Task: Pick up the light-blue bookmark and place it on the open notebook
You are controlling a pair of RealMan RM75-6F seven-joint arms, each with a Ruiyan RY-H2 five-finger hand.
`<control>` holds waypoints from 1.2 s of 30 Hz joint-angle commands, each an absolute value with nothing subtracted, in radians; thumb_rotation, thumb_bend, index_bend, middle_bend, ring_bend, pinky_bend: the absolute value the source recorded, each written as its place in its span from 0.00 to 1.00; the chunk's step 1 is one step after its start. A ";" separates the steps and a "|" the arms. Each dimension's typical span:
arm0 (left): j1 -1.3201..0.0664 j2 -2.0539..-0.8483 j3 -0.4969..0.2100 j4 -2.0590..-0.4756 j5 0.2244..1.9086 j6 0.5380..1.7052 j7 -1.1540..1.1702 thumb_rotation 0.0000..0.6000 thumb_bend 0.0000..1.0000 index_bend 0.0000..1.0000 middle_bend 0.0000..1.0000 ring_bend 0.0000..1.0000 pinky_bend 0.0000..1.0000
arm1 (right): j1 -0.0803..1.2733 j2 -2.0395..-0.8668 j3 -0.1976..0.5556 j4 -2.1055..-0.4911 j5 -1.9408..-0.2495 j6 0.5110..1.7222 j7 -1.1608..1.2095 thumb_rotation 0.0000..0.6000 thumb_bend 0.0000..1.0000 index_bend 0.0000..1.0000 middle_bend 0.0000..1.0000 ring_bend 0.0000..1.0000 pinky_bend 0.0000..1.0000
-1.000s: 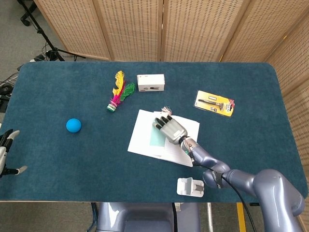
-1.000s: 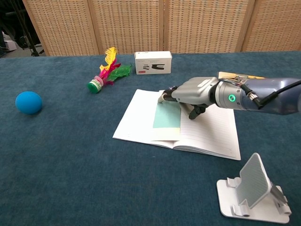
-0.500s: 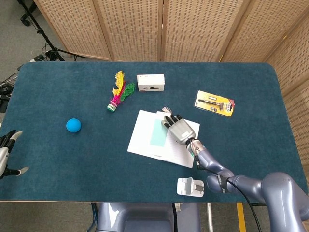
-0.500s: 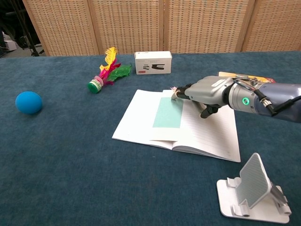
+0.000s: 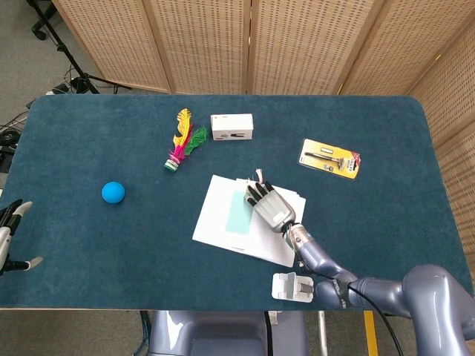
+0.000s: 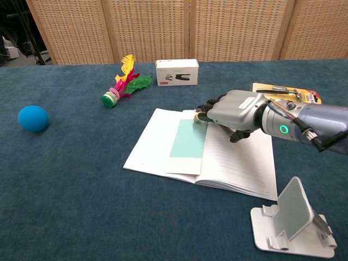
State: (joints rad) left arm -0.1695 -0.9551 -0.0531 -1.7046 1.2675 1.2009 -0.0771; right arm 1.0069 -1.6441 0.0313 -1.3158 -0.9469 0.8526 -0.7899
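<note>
Left hand (image 5: 10, 236): at the table's left edge, well apart from everything, fingers spread, holding nothing.
Blue ball (image 6: 32, 118): on the left part of the table (image 5: 89, 148), untouched.
Shuttlecock (image 6: 122, 80): toward the far edge, left of the white box (image 6: 176, 72).
Open notebook (image 6: 157, 147): near the middle of the table, lying flat.
Light-blue bookmark (image 6: 188, 138): flat on the notebook's page beside the centre fold; placement still under way.
Right hand (image 6: 234, 110): over the notebook's far edge, fingertips touching or just above the bookmark's far end; fingers loosely curled, whether they pinch it I cannot tell.
Left to do: judged, finishing the bookmark's placement, then lifting the hand clear.
Phone stand (image 6: 293, 223): near-right edge.
</note>
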 commanded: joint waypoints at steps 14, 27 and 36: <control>-0.169 -0.951 -0.052 -1.701 1.271 1.201 -0.091 1.00 0.00 0.00 0.00 0.00 0.00 | 1.046 -1.551 0.130 -1.438 -0.996 0.814 -0.686 1.00 1.00 0.16 0.10 0.00 0.12; -0.174 -0.956 -0.057 -1.696 1.249 1.192 -0.084 1.00 0.00 0.00 0.00 0.00 0.00 | 1.135 -1.533 0.085 -1.443 -0.938 0.573 -0.583 1.00 1.00 0.30 0.24 0.03 0.12; -0.184 -0.958 -0.062 -1.689 1.227 1.171 -0.082 1.00 0.00 0.00 0.00 0.00 0.00 | 1.157 -1.539 0.067 -1.413 -0.936 0.564 -0.555 1.00 1.00 0.30 0.24 0.04 0.12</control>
